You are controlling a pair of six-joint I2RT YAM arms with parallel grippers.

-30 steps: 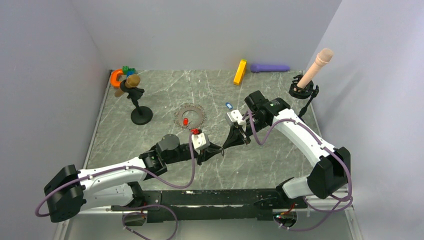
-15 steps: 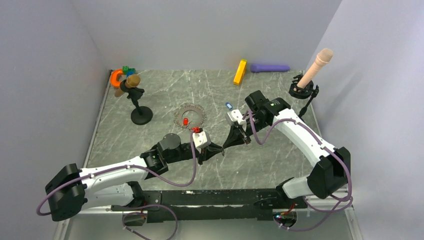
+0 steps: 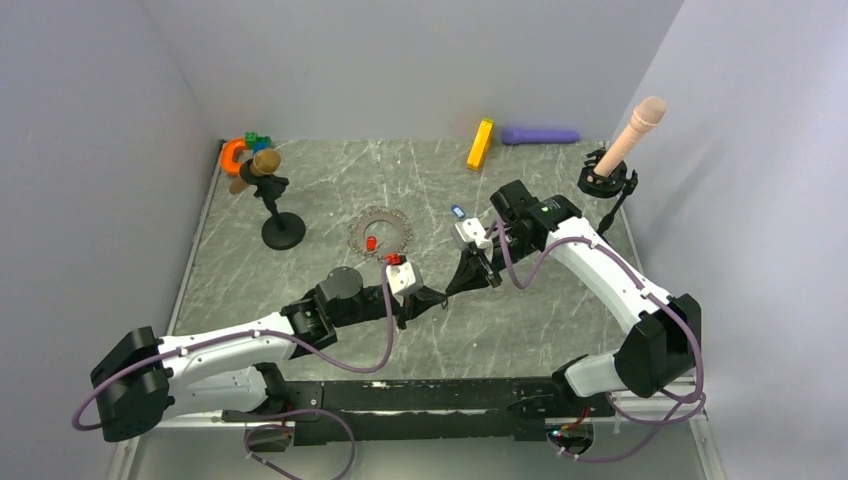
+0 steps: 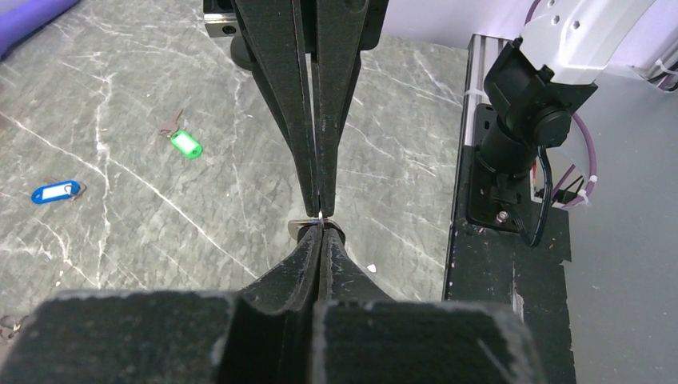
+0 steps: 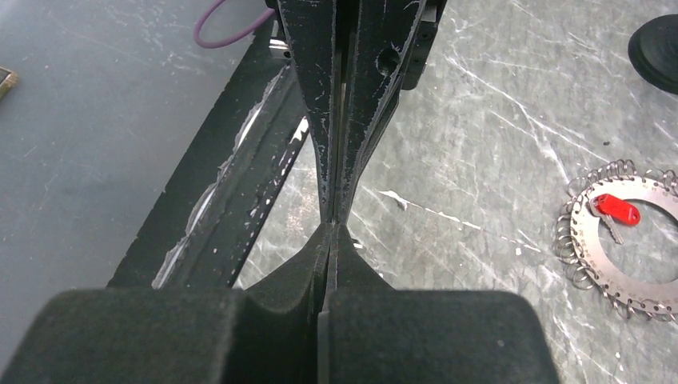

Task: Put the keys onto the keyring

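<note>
- Since a second ago, your left gripper (image 4: pixel 321 236) has pinched shut on a small silver ring (image 4: pixel 308 226).
- Your right gripper (image 5: pixel 331 230), shut, meets it tip to tip. This looks like mid-handoff. Next your right gripper opens, with the keyring (image 3: pixel 380 232) at 10 o'clock.
- Only the left wrist view shows the green key (image 4: pixel 185 145). The right wrist view shows the red key (image 5: pixel 617 210) inside the loop.

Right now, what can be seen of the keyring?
The keyring is a flat, silvery, metal-looking annulus. It has small holes along its edge and many little wire loops round its outer rim, which give it a toothed outline. It lies flat on the marbled table, about mid-table. A red key lies in its opening, near the inner edge. The right wrist view cuts off one side of it.
</note>
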